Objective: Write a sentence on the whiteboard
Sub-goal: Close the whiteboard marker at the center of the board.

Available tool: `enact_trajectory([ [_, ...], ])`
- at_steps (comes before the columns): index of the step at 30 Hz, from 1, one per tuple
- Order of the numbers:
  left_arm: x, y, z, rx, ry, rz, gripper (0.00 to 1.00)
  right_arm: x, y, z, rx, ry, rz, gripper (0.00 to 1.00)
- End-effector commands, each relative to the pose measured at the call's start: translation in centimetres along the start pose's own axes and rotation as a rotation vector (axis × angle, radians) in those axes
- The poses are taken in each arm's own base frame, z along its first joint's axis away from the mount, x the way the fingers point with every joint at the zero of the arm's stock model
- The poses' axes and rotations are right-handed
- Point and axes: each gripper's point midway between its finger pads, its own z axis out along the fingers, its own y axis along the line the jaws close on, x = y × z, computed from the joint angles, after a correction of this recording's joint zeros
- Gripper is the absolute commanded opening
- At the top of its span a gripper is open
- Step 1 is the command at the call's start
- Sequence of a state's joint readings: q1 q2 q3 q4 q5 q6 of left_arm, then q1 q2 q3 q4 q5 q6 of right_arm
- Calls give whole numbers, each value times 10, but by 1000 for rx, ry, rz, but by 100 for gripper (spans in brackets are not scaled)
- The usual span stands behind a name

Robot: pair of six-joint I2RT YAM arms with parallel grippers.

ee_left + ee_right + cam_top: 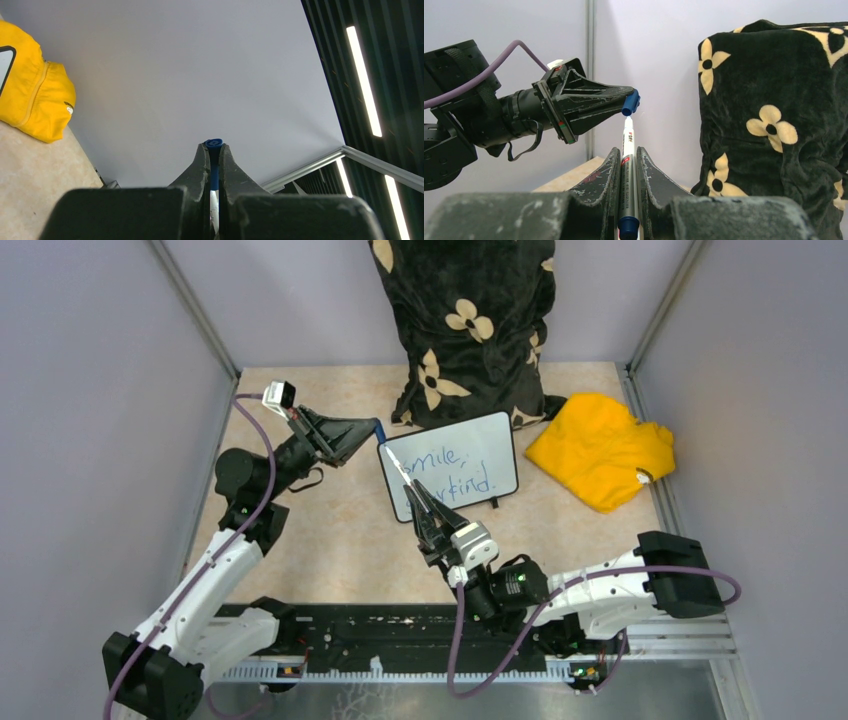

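The whiteboard (pixel 485 445) leans at mid-table, and the sentence (pixel 452 470) on it is in blue, two lines starting "smile,". My right gripper (pixel 413 490) is shut on a white marker (pixel 628 165) that points up and away towards the left arm. My left gripper (pixel 372 429) is shut on the marker's blue cap (pixel 214 144) just left of the board's top left corner. In the right wrist view the cap (pixel 630 102) sits tilted at the marker's tip. The tip itself is hidden.
A yellow cloth (pixel 600 448) lies right of the board; it also shows in the left wrist view (pixel 35 100). A black cushion with cream flowers (pixel 465 330) stands behind the board. Grey walls enclose the table on three sides.
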State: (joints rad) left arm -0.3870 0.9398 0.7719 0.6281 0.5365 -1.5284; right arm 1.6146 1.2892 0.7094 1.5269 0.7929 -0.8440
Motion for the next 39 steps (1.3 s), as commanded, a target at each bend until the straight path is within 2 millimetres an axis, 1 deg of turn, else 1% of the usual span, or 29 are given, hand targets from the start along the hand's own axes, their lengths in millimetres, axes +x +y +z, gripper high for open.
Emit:
enact_trajectory([
  [1,7,-24,0,64,31,51,0,-27,-14,7,62,-57,100,0],
  [15,12,-22,-1,64,46,68,0,-28,-15,7,71,-60,99,0],
  [24,9,-13,-3,37,20,76,0,-28,-16,6,72,-59,104,0],
  [39,6,-8,-3,22,-2,80,0,-27,-18,5,74,-55,111,0],
])
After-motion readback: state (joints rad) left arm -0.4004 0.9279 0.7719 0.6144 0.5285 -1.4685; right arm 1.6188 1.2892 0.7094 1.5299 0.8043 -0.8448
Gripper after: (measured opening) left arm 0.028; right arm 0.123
